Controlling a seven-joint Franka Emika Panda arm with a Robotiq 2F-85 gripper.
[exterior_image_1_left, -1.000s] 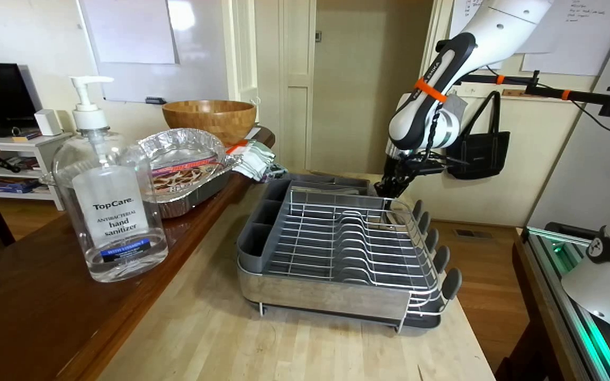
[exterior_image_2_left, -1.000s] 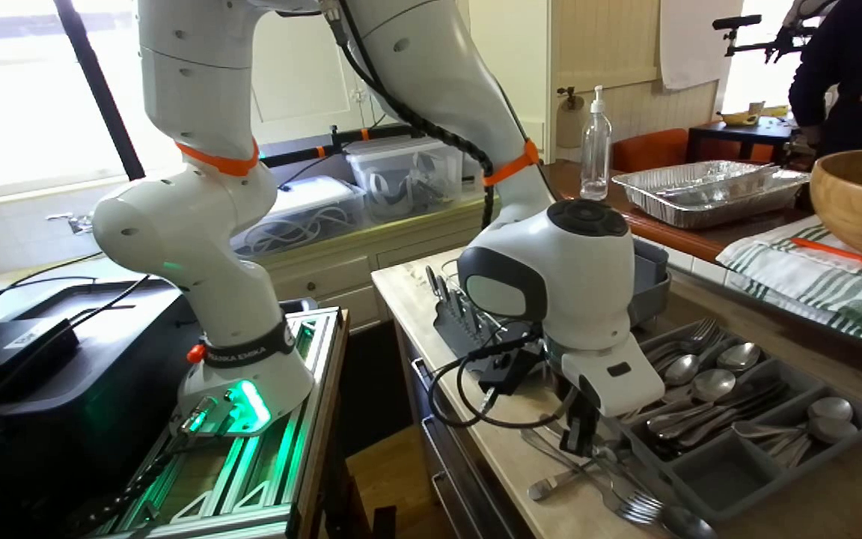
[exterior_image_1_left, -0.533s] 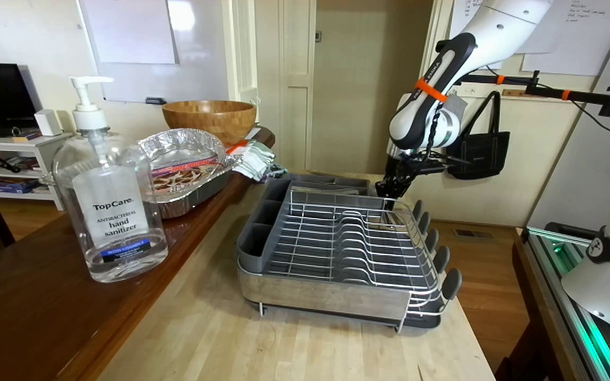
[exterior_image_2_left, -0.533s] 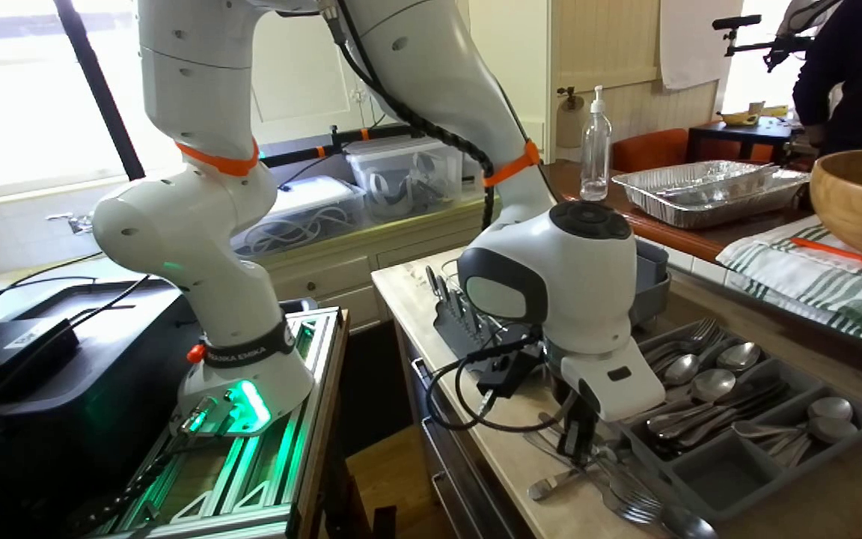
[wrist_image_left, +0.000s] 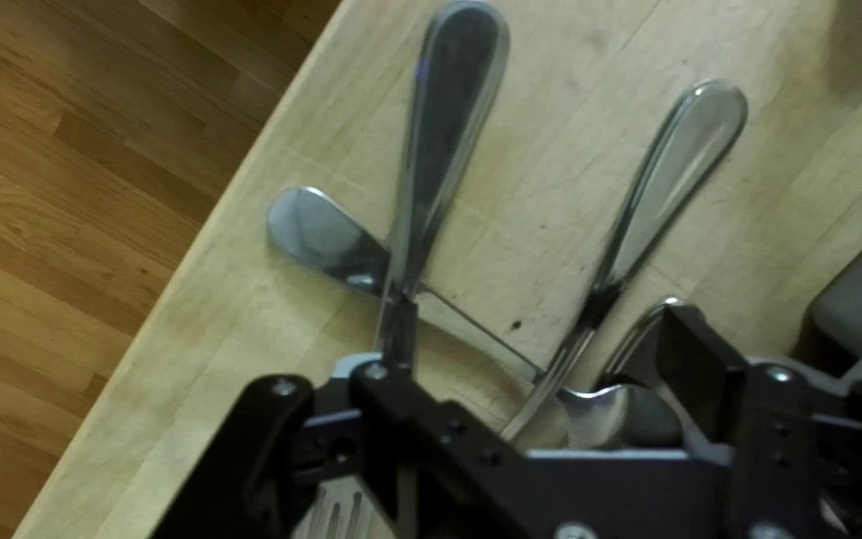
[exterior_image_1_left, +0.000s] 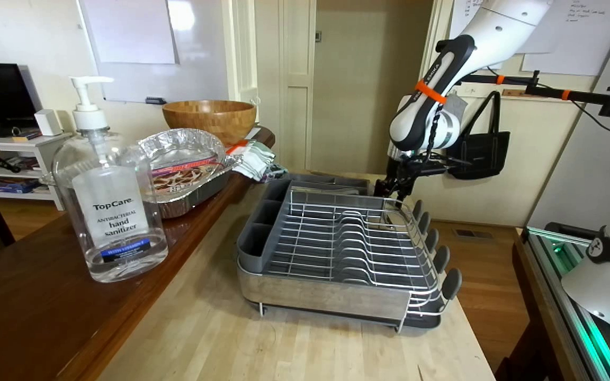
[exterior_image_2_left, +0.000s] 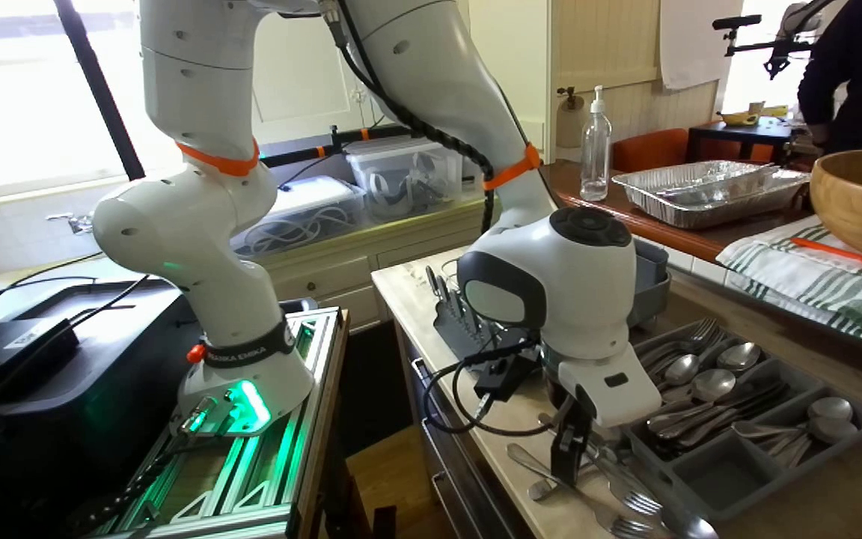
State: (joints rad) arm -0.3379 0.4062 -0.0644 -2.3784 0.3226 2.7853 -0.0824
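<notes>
Jaws spread wide, my gripper stands low over loose cutlery on the light wooden counter. A fork runs under or against the left finger, its tines showing below; I cannot tell if they touch. A knife lies crosswise beneath that fork. Between the fingers passes the neck of another piece of cutlery, its far end hidden by the gripper. A curved shiny piece sits beside the right finger. In an exterior view the fork and a spoon lie near the fingers.
A grey cutlery tray with several spoons and forks stands beside the gripper. Behind is a dish rack. A raised brown ledge holds sanitizer, foil trays, a towel and a wooden bowl.
The gripper has opened, its fingers moving apart. One fork has shifted away from the other cutlery towards the counter's edge. The arm has moved only slightly.
</notes>
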